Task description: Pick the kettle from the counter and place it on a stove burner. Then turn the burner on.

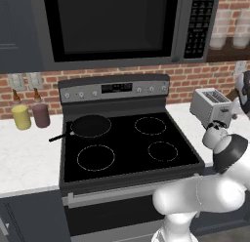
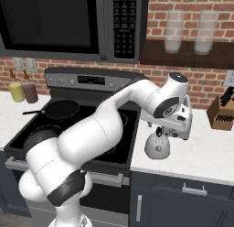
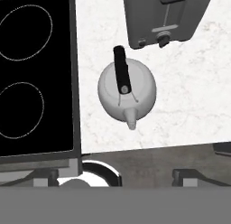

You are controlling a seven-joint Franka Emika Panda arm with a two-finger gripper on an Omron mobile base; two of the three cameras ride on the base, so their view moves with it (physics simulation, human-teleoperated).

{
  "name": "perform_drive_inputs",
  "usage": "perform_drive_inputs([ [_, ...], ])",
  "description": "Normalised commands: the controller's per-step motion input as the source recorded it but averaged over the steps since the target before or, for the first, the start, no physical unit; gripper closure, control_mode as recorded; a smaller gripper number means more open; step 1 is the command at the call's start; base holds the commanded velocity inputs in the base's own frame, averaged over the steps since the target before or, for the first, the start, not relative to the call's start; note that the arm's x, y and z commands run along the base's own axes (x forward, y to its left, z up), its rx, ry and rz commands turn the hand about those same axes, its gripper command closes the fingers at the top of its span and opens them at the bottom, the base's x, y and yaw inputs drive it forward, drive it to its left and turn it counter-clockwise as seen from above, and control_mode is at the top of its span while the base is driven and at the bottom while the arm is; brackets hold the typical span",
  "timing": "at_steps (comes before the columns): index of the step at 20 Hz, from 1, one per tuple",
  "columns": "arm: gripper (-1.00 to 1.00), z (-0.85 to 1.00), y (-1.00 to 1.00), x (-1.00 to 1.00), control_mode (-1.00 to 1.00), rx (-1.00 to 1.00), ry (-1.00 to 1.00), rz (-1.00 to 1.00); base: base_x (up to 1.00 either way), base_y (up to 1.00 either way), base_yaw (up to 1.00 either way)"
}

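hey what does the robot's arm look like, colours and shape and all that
The arm is built of thick, rounded, glossy white segments joined by dark grey to black bands at the joints, with a round capped joint near the wrist. The hand is a boxy white block. No cables or markings are visible. The gripper's fingers cannot be made out clearly.

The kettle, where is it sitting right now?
The kettle sits on the white counter just right of the cooktop, in front of the toaster; the right base view shows it below the robot's hand.
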Motion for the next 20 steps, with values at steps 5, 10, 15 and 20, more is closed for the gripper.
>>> perform_drive_inputs([
  [5, -1.00, -0.45, 0.01, 0.19, -1.00, -0.06, 0.08, 0.00, 0.00, 0.00, 0.00],
  [10, -1.00, -0.25, 0.00, 0.22, -1.00, -0.03, 0.04, 0.00, 0.00, 0.00, 0.00],
  [15, -1.00, -0.25, 0.04, 0.20, -1.00, -0.04, 0.00, 0.00, 0.00, 0.00, 0.00],
  [20, -1.00, -0.34, 0.04, 0.27, -1.00, -0.03, -0.07, 0.00, 0.00, 0.00, 0.00],
])
